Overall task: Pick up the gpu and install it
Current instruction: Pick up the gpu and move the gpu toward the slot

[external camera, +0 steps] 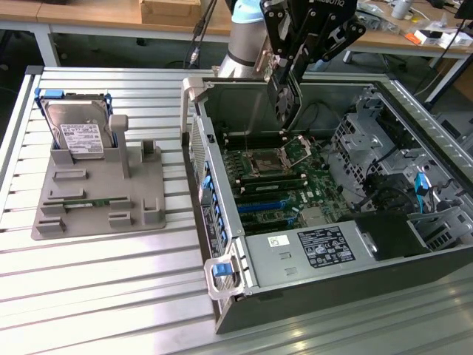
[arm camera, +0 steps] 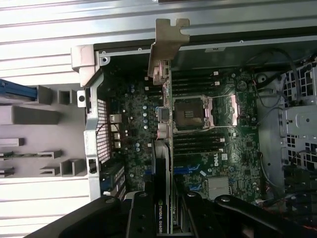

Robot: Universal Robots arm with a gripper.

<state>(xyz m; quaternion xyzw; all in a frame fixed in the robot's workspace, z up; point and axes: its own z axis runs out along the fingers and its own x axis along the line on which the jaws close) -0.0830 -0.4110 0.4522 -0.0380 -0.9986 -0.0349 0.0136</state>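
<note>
Grips the gpu (external camera: 285,100) in the gripper (external camera: 284,70), with the jaws closed partway onto the card's two flat faces. Holds it on edge in the air, over the open computer case (external camera: 222,244) and above the motherboard (external camera: 292,188), not seated in any slot. Hangs just beyond the CPU socket (external camera: 275,159), toward the far side of the case. Carries the silver bracket (arm camera: 167,44) at the card's end away from the fingers (arm camera: 141,218). Looks, from the wrist, edge-on and black only along the half near the fingers. Sits well apart from the grey holder (external camera: 140,192) on the left, with the hard drive (external camera: 77,133) propped at its far end and the green memory stick (external camera: 81,201) lying in a nearer groove.
</note>
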